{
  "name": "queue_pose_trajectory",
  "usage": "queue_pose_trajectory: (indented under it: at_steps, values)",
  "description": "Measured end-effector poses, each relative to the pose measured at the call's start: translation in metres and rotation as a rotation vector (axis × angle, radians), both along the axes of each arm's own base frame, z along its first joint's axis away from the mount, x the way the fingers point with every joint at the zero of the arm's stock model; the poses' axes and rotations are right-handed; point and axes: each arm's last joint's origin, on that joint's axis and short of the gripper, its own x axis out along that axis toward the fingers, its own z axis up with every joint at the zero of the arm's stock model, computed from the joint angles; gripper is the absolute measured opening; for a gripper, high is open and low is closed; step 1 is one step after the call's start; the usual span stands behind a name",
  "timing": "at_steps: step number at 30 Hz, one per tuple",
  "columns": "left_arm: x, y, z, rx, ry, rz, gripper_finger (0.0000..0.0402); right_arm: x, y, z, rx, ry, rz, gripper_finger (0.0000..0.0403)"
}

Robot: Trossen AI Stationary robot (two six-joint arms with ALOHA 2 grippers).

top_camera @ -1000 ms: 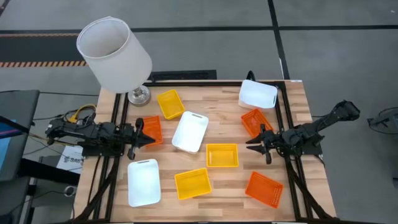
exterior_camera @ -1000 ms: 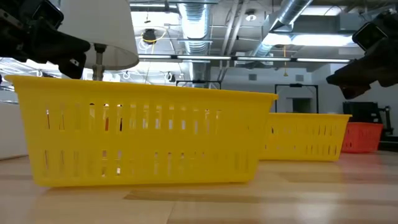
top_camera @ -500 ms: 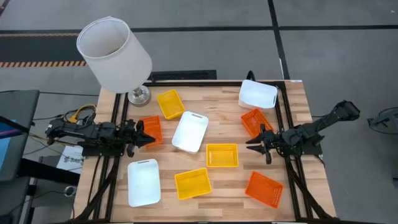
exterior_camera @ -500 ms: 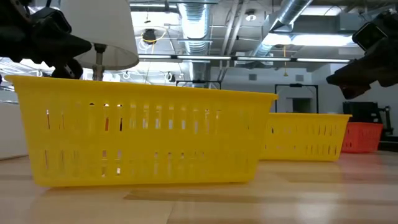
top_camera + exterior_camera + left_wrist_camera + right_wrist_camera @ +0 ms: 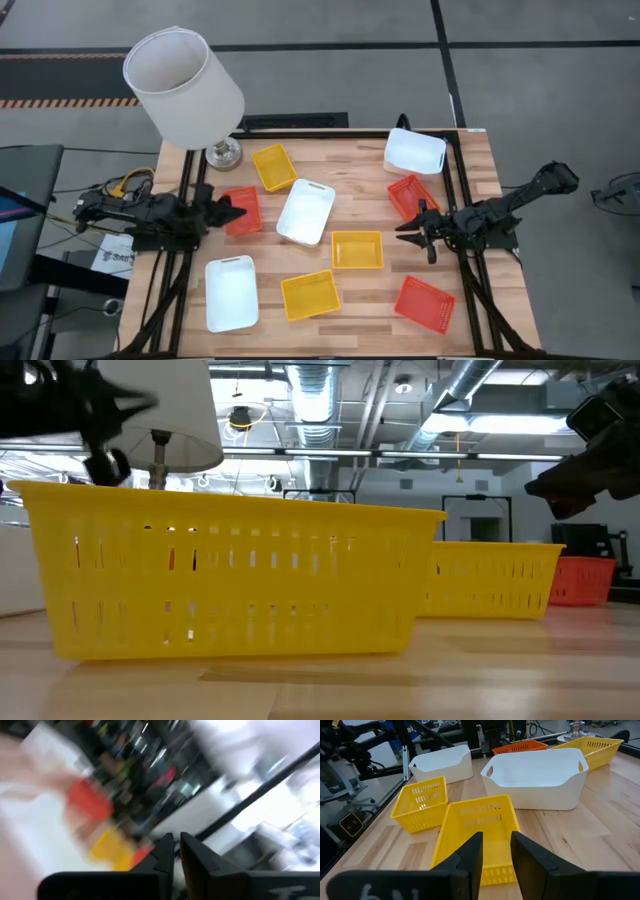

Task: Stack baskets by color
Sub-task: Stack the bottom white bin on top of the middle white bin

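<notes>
Nine baskets lie scattered, bottoms down, on the wooden table [image 5: 470, 180]. The yellow ones [image 5: 273, 166] [image 5: 357, 250] [image 5: 310, 295] sit in the middle. The white ones [image 5: 306, 211] [image 5: 414, 151] [image 5: 231, 292] and orange ones [image 5: 243, 210] [image 5: 412, 195] [image 5: 424, 303] are spread around them. My left gripper [image 5: 238, 211] [image 5: 176, 851] hovers over the left orange basket, tipped upward, with only a thin slit between its fingers and nothing in them. My right gripper [image 5: 400, 233] [image 5: 496, 850] hangs open and empty at the right, facing the middle yellow basket [image 5: 475, 830].
A large white lamp shade [image 5: 185, 90] on a metal foot [image 5: 223, 153] stands at the far left corner. A black frame rail [image 5: 455, 170] runs along the table's sides. In the low view a yellow basket [image 5: 230, 580] fills the foreground.
My left gripper has risen a little over the left orange basket, tipped its fingers upward and rolled about its own axis. The baskets lie where they were.
</notes>
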Motion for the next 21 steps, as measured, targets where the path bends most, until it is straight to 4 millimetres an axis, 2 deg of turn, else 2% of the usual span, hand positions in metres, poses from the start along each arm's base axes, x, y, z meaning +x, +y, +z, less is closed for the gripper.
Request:
queue_pose_trajectory:
  at_steps: [3,6,10,12,16,21]
  values:
    - [-0.005,0.002,0.019,-0.04,-0.116,0.046,0.0064,0.0,0.0,0.0,0.0,0.0,0.0,0.0124]
    - [-0.009,0.004,0.043,0.005,-0.152,0.087,0.0106,0.0,0.0,0.0,0.0,0.0,0.0,0.0124]
    - [-0.007,0.004,0.083,0.049,-0.163,0.115,0.0152,0.0,0.0,0.0,0.0,0.0,0.0,0.0124]
    - [-0.001,0.002,0.102,0.065,-0.115,0.087,0.0167,0.0,0.0,0.0,-0.002,0.0,-0.001,0.0124]
    - [0.022,-0.003,0.12,-0.03,0.219,0.033,0.0177,0.0,0.0,0.0,-0.061,-0.001,0.013,0.0124]
    - [0.042,-0.011,0.117,-0.235,0.757,-0.086,0.0168,0.0,0.0,0.0,-0.065,-0.001,0.014,0.0124]
